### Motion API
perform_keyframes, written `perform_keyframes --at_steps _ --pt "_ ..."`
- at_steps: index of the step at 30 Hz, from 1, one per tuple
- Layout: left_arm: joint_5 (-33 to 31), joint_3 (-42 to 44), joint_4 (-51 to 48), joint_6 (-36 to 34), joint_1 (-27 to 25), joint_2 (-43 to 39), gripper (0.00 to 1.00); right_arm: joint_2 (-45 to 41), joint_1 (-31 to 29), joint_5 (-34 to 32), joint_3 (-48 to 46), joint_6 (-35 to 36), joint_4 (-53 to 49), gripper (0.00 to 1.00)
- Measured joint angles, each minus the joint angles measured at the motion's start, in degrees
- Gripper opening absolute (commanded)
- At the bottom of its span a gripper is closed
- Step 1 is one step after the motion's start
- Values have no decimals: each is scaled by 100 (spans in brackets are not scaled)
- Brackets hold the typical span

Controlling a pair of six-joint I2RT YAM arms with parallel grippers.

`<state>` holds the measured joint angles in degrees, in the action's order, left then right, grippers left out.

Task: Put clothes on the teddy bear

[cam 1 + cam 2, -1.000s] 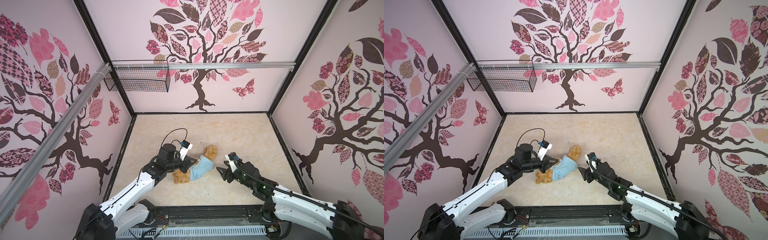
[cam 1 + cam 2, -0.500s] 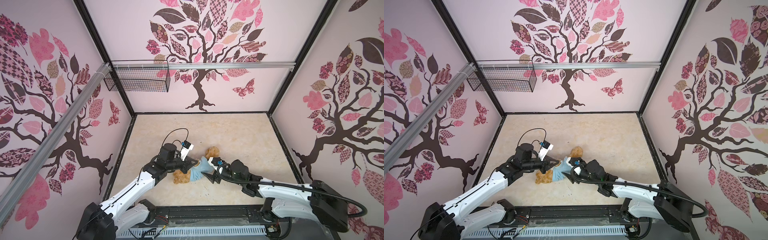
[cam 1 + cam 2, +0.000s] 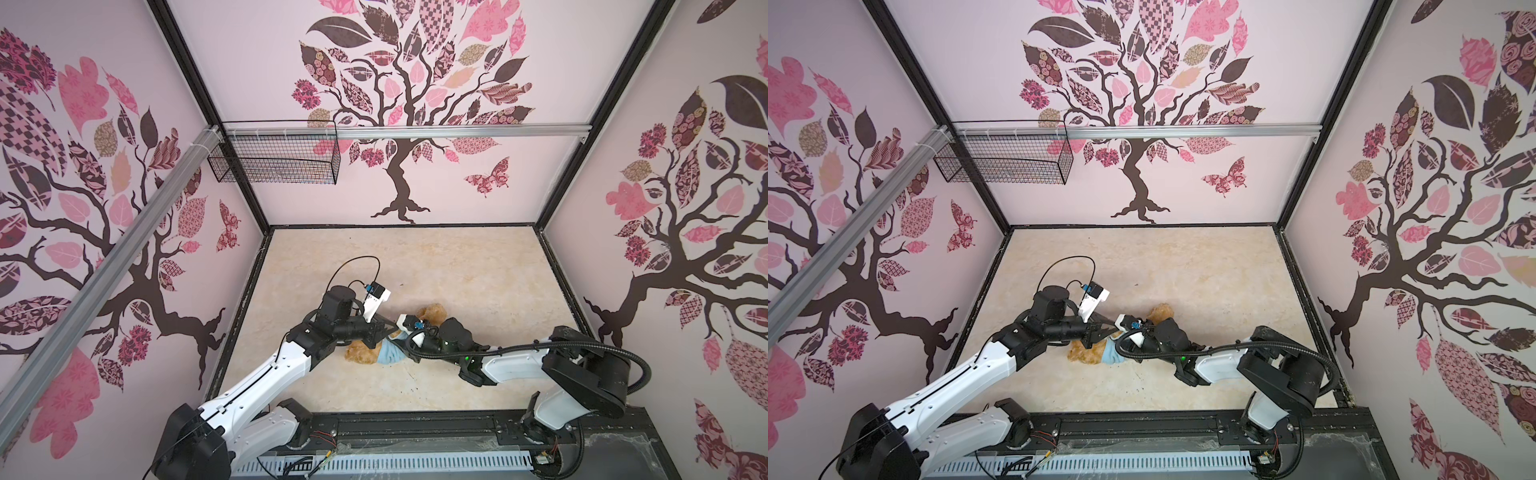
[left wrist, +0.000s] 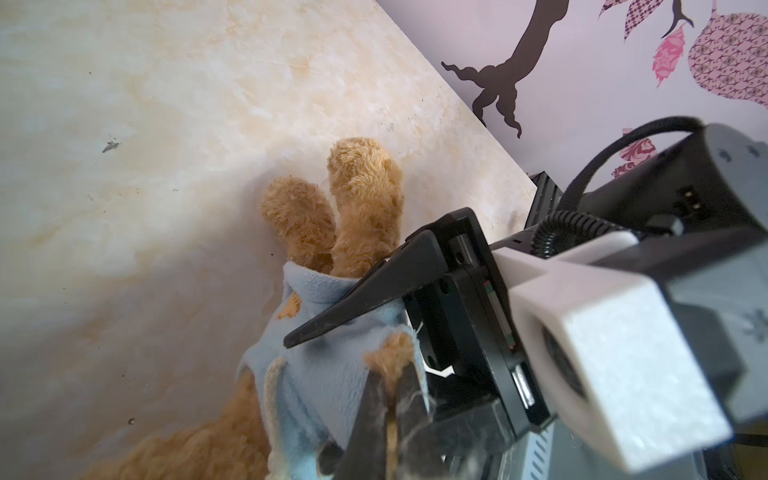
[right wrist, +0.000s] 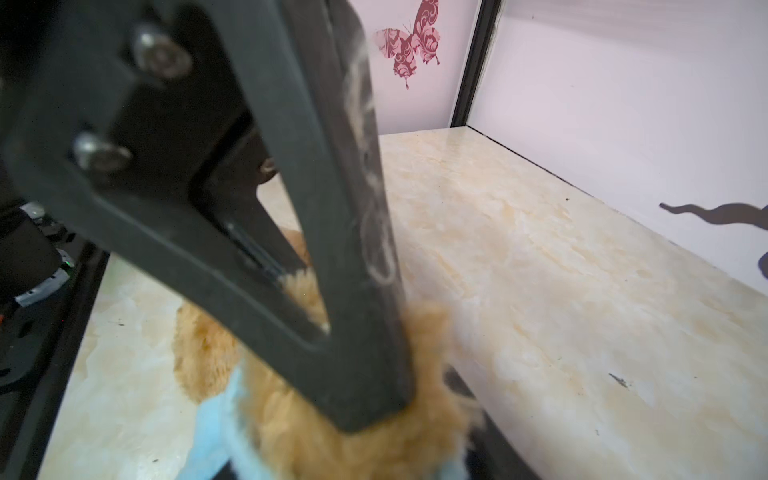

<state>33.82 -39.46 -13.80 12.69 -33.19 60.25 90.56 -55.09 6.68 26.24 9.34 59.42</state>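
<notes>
The teddy bear (image 3: 432, 311) lies on the floor in both top views, its legs (image 3: 1086, 353) toward the right arm. A light-blue shirt (image 3: 390, 355) covers its body. In the left wrist view my left gripper (image 4: 392, 376) is shut on a tuft of the bear's arm that sticks out of a sleeve of the shirt (image 4: 316, 374). My right gripper (image 5: 345, 432) has its jaws apart astride that same arm. One of its fingers (image 4: 353, 307) lies across the shirt and the other is hidden. Both grippers meet over the bear (image 3: 1160, 311).
A wire basket (image 3: 274, 160) hangs from the metal rail (image 3: 457, 132) on the back wall. Patterned walls close in the beige floor (image 3: 415, 266) on three sides. A black frame rail (image 3: 415, 424) runs along the front, where both arm bases stand.
My right gripper has moved left from a spot beside the bear to the bear's arm, next to the left gripper. The left gripper has kept its hold and place.
</notes>
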Motion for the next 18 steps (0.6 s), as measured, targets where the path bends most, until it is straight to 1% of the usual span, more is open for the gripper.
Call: perform_keyframes --at_steps 8,12,15,18 --pt "407 -83 -116 363 170 -24 0 560 -17 0 -468 -966 1504 50" --pt "485 -83 -179 380 177 -20 0 807 -33 55 -570 -1355 1906 48" --pt "470 -101 -278 184 181 -20 0 879 -35 96 -570 -1572 1952 46" --pt "354 -149 -461 -267 181 -22 0 874 -35 151 -586 -1733 1910 43"
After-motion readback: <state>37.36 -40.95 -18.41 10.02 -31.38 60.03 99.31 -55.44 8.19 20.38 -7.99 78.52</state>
